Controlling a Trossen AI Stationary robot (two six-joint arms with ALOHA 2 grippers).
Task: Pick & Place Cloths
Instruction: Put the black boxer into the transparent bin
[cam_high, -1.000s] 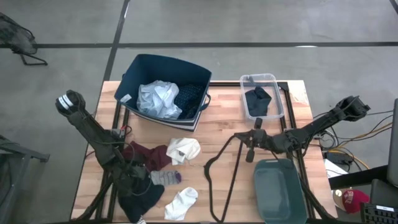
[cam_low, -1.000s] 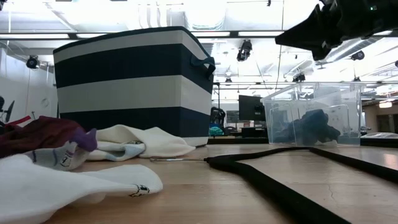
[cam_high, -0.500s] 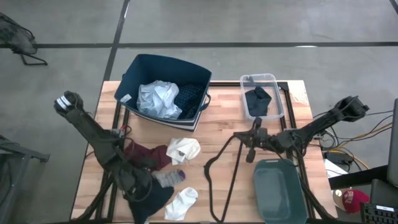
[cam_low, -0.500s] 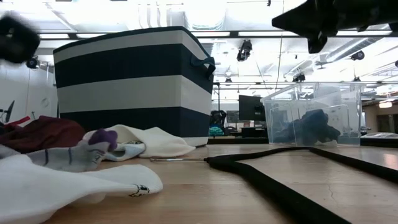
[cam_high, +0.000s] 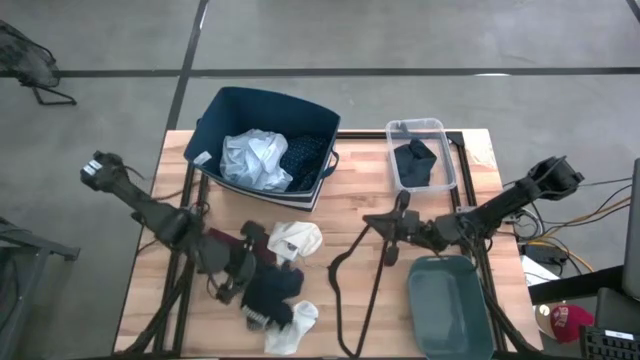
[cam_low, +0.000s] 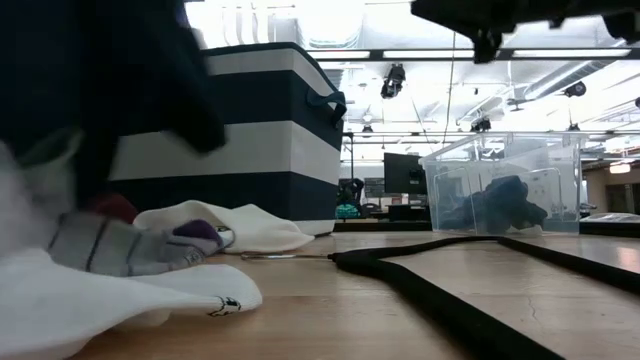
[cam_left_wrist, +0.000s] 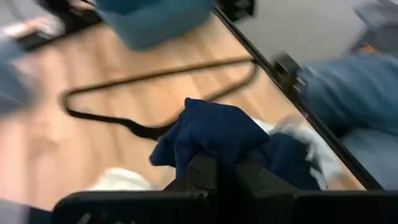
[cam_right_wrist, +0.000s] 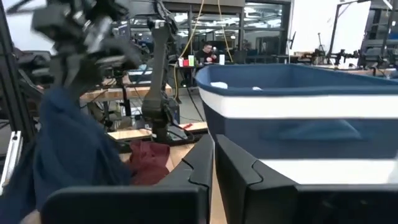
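- Where the left arm reaches in from the table's left edge, left gripper clamped on a dark navy cloth, lifted off the wood and hanging over the near-left part of the table; in the left wrist view, same cloth bunched just ahead of the two dark fingers.
- Beneath and beside the hanging cloth: white sock nearest the table's front edge, grey striped sock lying behind it in the low view, maroon piece by the left arm, a second white piece just past them toward the bin.
- Navy fabric bin at the rear left, holding a pale blue shirt and a navy patterned piece side by side.
- Clear plastic box at the rear right, with a dark cloth inside.
- Right gripper held above the table right of centre, over the far shoulder end of the thin black hanger; fingers close together with nothing between them, seen in the right wrist view.
- Grey-green tray at the near right corner, beside the hanger.
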